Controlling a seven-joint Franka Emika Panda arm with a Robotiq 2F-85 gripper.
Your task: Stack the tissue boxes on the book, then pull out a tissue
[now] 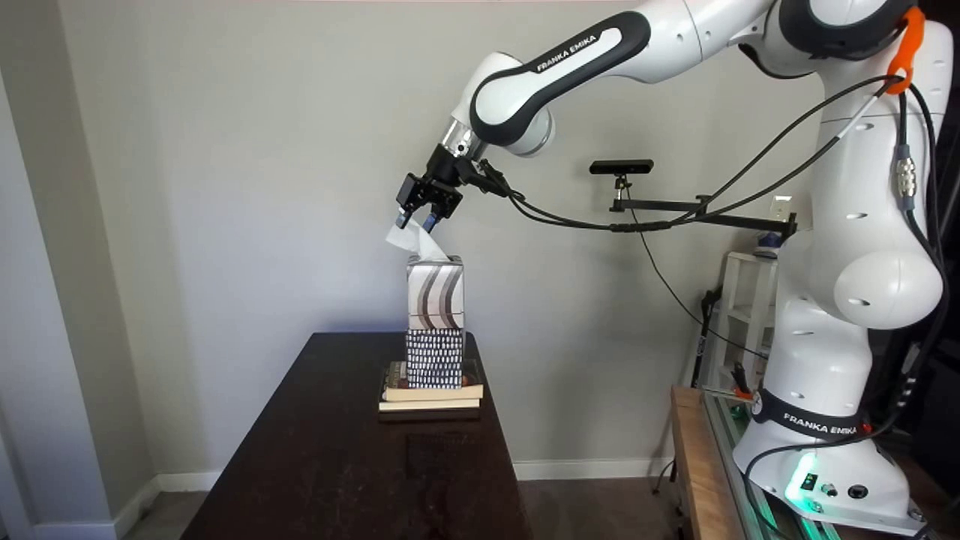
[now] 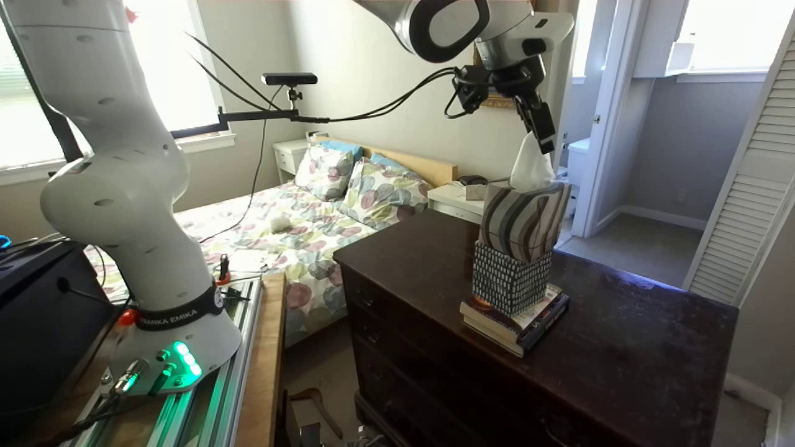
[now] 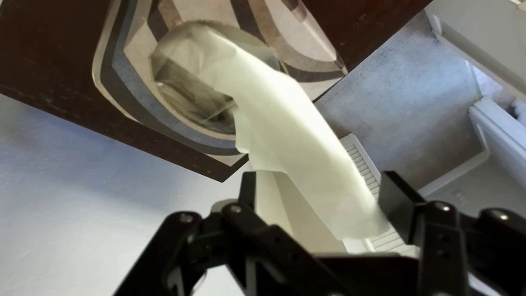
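Observation:
A striped tissue box (image 1: 435,294) stands on a dark box with white dashes (image 1: 435,358). Both rest upright on stacked books (image 1: 433,394). The same stack shows in an exterior view, with the striped box (image 2: 522,220), the dashed box (image 2: 510,280) and the books (image 2: 539,315). A white tissue (image 1: 421,241) sticks up from the striped box's opening. My gripper (image 1: 416,221) is above the stack, tilted, with its fingers apart. In the wrist view the tissue (image 3: 283,119) reaches between the open fingers (image 3: 320,193); its end is close to the right finger.
The stack stands on a dark dresser (image 1: 352,465), near one long edge. A camera on a bar (image 1: 621,166) and cables hang between the arm's base and the gripper. A bed (image 2: 279,223) and a white nightstand (image 2: 456,202) are behind the dresser.

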